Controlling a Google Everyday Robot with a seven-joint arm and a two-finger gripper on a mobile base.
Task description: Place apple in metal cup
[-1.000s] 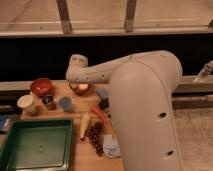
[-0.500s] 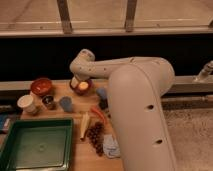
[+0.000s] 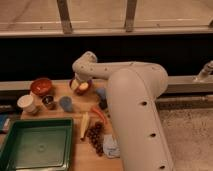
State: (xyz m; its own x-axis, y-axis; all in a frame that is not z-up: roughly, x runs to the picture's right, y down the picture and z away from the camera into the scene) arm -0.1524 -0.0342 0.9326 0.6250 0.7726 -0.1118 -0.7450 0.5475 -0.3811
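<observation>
Hanging over the far edge of the table, left of the frame's centre, the gripper is seen open above the apple, which shows as a pale round spot within a dark red rim. Compared with a second ago, the arm's bend has been swung down and to the left, while the gripper itself has been lowered. The apple is therefore judged to be not yet grasped. The metal cup is found lower left of the gripper, between the white cup and the blue cup, with the red bowl just above it. A move down and left is still needed, and a drop into a neighbouring cup is to be avoided.
</observation>
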